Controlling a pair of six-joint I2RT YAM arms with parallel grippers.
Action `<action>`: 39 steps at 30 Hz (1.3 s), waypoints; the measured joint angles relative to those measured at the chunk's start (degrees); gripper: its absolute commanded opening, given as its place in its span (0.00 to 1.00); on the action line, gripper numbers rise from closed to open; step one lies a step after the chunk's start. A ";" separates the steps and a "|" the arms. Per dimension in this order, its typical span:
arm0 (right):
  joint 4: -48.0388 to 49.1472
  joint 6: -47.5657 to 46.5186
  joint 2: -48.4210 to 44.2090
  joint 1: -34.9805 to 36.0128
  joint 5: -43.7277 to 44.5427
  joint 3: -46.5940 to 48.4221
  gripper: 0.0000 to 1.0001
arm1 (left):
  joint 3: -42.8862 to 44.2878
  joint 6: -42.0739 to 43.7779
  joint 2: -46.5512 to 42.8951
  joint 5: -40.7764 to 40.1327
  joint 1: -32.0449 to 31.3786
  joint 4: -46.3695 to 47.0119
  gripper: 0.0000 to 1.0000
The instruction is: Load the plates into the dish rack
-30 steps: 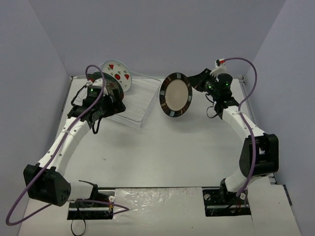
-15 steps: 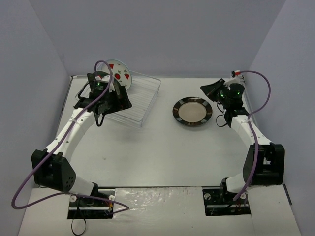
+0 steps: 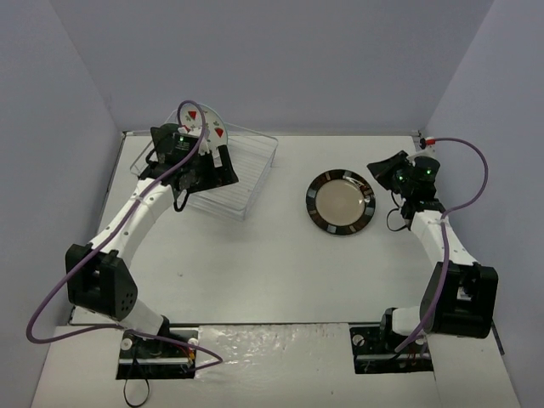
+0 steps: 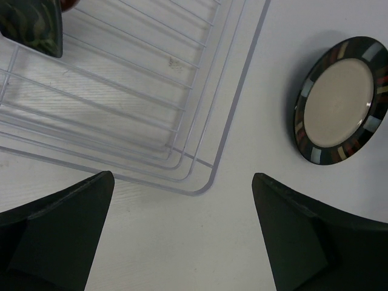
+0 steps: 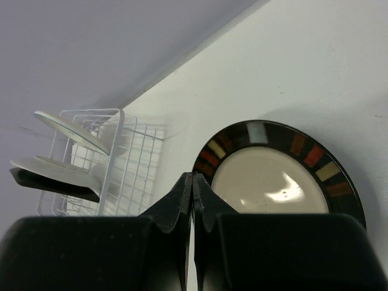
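The dark-rimmed plate [image 3: 340, 201] with a beige centre lies on the table, right of the clear dish rack [image 3: 251, 170]. It also shows in the left wrist view [image 4: 342, 109] and in the right wrist view [image 5: 273, 179]. The white plate with red fruit marks [image 3: 204, 119] stands upright at the rack's far end. A corner of the black floral plate [image 4: 36, 24] shows in the rack [image 4: 121, 103]. The red plate is mostly hidden. My left gripper [image 3: 217, 170] hangs open and empty over the rack's near corner [image 4: 182, 177]. My right gripper [image 3: 382, 167] is shut and empty, right of the dark-rimmed plate [image 5: 193, 177].
Grey walls close in the table on the left, back and right. In the right wrist view the rack [image 5: 130, 163] holds plates seen edge-on [image 5: 73, 130]. The arm bases stand at the near edge.
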 measured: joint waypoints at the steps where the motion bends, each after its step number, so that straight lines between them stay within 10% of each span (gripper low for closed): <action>1: -0.11 -0.19 -0.31 -0.08 0.03 -0.72 0.00 | 0.07 0.14 0.05 0.10 -0.25 -0.01 0.97; 39: -1.59 -9.52 33.46 14.72 15.32 12.06 0.00 | 23.32 8.69 22.92 -0.91 -13.44 -4.36 0.97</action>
